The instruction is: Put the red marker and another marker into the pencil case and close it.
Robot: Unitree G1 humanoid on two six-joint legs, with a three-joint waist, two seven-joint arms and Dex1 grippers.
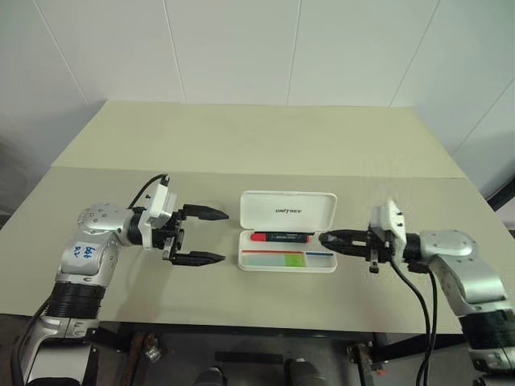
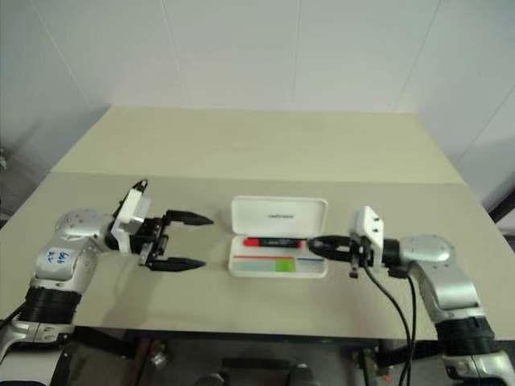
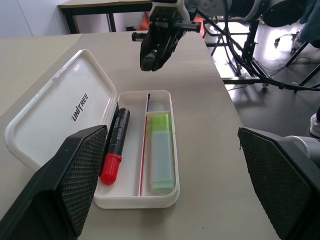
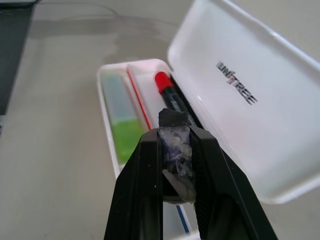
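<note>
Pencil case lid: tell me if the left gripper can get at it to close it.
Probably yes. The left gripper hangs open beside the pencil case, whose lid stands open; nothing lies between them.

Head eyes: you look from up high, forward and down at the table (image 1: 265, 153).
Left wrist: you look low and close along the pencil case (image 3: 135, 197).
Right wrist: you look close from its other end.
Shared: every view shows that open case.
</note>
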